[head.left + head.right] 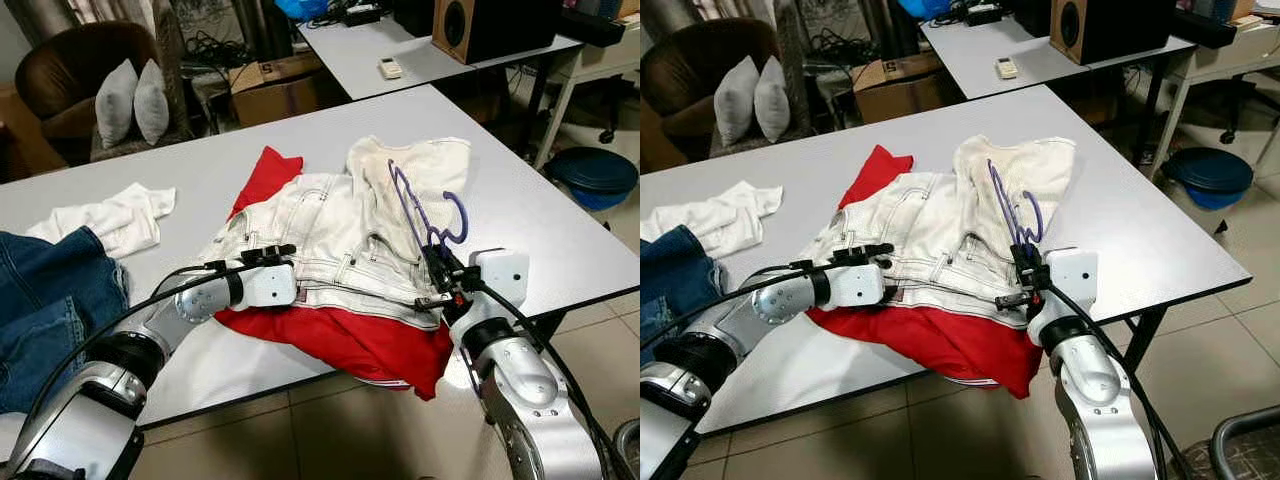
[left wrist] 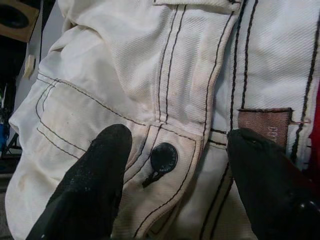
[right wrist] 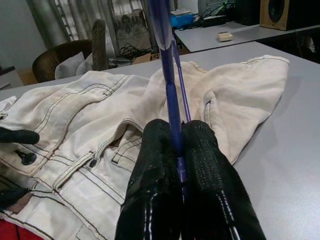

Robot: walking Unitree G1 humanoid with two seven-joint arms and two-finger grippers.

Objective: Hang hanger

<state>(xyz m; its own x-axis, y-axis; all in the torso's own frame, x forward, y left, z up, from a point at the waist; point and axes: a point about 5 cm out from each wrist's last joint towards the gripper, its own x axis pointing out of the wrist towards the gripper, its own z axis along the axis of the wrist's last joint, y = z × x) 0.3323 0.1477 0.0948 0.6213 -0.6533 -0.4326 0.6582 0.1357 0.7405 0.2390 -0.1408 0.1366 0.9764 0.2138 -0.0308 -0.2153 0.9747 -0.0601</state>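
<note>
A purple hanger (image 1: pixel 425 213) is held tilted over cream denim trousers (image 1: pixel 330 225) spread on the grey table (image 1: pixel 520 215). My right gripper (image 1: pixel 437 272) is shut on the hanger near its hook; in the right wrist view the black fingers (image 3: pixel 200 170) pinch the purple rod (image 3: pixel 168 75). My left gripper (image 1: pixel 270 254) is open over the trousers' waist. In the left wrist view its fingers (image 2: pixel 95 185) straddle a dark button (image 2: pixel 163 158) on the cream cloth. A red garment (image 1: pixel 350 345) lies under the trousers.
White cloth (image 1: pixel 115 218) and blue jeans (image 1: pixel 50 300) lie on the table's left. The front table edge (image 1: pixel 300 385) is close to my arms. A second table with a speaker (image 1: pixel 470 28) stands behind, and an armchair with cushions (image 1: pixel 135 100) at far left.
</note>
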